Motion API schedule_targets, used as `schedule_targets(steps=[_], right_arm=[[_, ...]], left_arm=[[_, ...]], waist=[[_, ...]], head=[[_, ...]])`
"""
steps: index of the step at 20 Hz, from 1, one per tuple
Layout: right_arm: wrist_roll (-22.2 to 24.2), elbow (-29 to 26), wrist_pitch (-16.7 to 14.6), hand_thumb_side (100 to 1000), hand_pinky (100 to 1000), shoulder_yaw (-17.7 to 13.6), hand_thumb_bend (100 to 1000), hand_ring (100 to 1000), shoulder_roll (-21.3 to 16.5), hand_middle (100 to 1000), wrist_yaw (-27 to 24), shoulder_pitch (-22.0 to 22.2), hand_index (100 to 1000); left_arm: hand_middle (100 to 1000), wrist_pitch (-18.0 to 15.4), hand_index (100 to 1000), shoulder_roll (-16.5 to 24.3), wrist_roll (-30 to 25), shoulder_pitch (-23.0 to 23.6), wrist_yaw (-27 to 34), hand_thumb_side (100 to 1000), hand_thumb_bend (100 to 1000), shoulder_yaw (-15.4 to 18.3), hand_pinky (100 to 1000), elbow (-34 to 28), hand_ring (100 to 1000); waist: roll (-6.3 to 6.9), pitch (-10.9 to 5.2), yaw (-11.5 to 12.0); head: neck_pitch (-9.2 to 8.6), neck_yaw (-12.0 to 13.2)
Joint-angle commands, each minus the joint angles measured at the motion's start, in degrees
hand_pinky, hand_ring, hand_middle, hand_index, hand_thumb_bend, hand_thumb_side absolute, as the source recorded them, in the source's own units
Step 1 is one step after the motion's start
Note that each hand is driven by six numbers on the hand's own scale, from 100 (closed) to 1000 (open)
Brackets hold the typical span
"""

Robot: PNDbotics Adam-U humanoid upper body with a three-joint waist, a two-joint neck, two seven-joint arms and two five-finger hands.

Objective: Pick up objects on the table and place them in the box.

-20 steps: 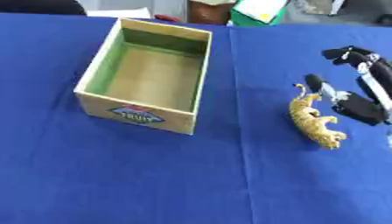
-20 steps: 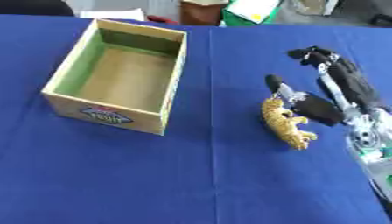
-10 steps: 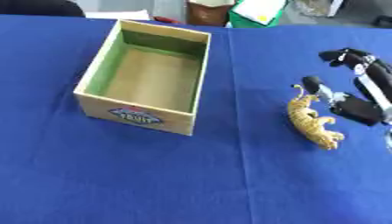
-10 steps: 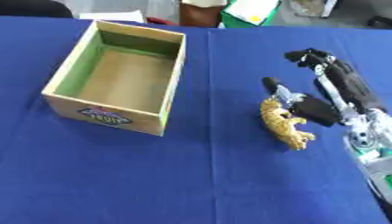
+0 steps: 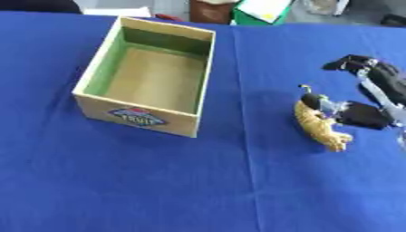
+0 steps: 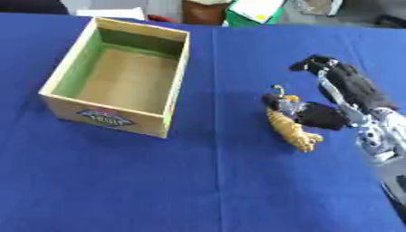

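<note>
The right hand (image 6: 337, 102) has eased closer to the toy tiger (image 6: 289, 127) than a second ago, its thumb now over the tiger's upper end while the fingers stay spread above. The tiger lies on the blue table (image 5: 158, 181), well right of the empty box (image 5: 151, 77), so a pinch looks close.

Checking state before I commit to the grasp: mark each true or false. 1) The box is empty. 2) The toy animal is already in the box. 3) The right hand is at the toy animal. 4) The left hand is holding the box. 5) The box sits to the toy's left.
1) True: the box shows only its bare floor.
2) False: the toy animal lies on the blue tablecloth, outside the box.
3) True: the right hand has its thumb at the toy, fingers arched above.
4) False: no left hand shows in either view.
5) True.
</note>
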Motion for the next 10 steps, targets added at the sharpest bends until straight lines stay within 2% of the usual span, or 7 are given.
schedule_targets(steps=[1, 4, 6, 8, 10], right_arm=[[2.3, -0.8, 1.0, 1000, 842, 1.2, 690, 761, -1.9, 727, 6.3, 0.1, 815], [3.6, -0.8, 3.3, 993, 838, 2.5, 713, 750, -2.3, 701, 10.7, 0.5, 799], [4.4, -0.8, 4.9, 939, 836, 3.2, 689, 759, -2.6, 693, 13.1, 0.7, 792], [5.5, -0.8, 6.3, 897, 836, 4.0, 660, 764, -2.7, 692, 15.0, 0.8, 789], [6.7, -0.8, 7.8, 873, 834, 4.6, 581, 770, -2.6, 688, 16.4, 0.9, 786]], left_arm=[[545, 0.1, 731, 1.1, 0.0, -0.5, -0.4, 631, 100, 0.5, 554, -1.0, 511], [546, 0.1, 731, 1.2, -0.1, -0.6, -0.4, 630, 100, 0.4, 554, -1.0, 510], [546, 0.1, 730, 1.2, -0.1, -0.6, -0.4, 630, 100, 0.4, 554, -1.0, 510], [546, 0.2, 730, 1.2, -0.2, -0.6, -0.4, 630, 100, 0.4, 554, -1.0, 510], [546, 0.2, 730, 1.2, -0.3, -0.7, -0.4, 629, 100, 0.4, 554, -1.0, 510]], waist=[[0.02, -0.83, 0.0], [-0.13, -0.77, 0.1], [-0.26, -0.72, 0.1], [-0.39, -0.66, 0.1], [-0.49, -0.56, 0.0]], head=[[0.26, -0.2], [0.35, 0.0], [0.29, 0.1], [0.16, 0.2], [-0.01, 0.2]])
